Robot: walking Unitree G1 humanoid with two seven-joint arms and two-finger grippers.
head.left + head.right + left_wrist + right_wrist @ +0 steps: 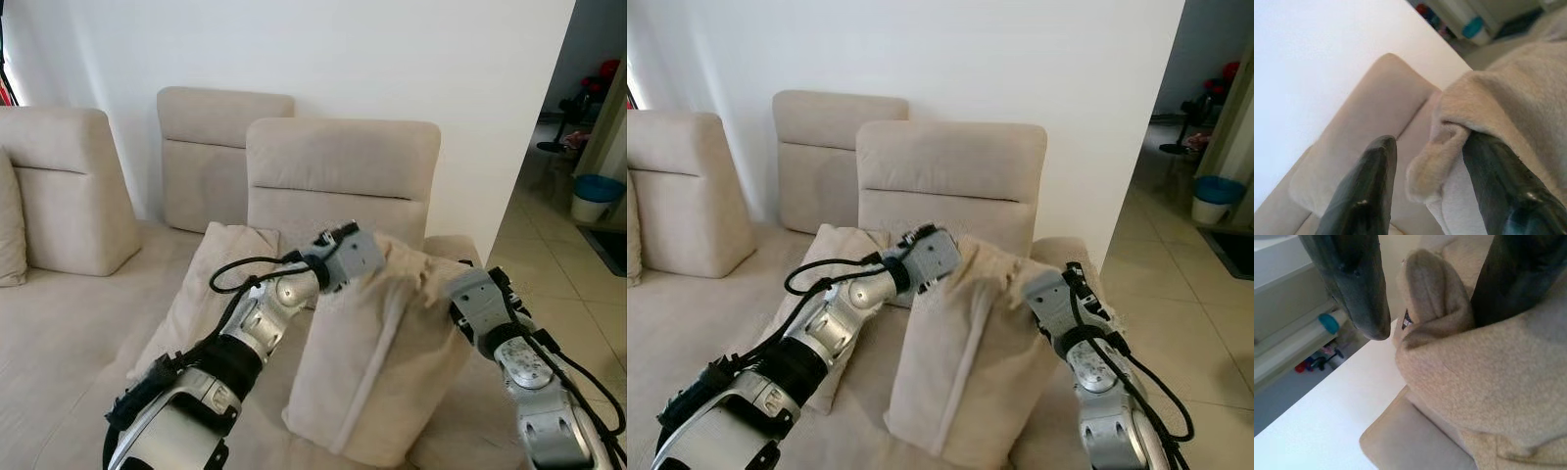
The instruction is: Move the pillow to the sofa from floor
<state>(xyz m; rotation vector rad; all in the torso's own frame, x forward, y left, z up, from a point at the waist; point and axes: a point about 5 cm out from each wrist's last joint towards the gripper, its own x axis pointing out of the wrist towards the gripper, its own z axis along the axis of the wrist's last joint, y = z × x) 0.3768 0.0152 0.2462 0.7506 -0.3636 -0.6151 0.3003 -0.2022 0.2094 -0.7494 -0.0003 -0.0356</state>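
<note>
Both arms have the pillow [377, 362] standing upright on the sofa [88, 323] seat, just in front of the middle backrest [338, 171]. I see the left gripper [1425, 171] and right gripper [1422, 308] each with jaws spread around a top corner (loosely, not pinching). It looks light, soft and floppy, so I'd hold by those corners

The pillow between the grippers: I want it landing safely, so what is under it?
The pillow stands on the sofa seat, beside a second cushion leaning back. Its bottom edge hides the seat right below.
</note>
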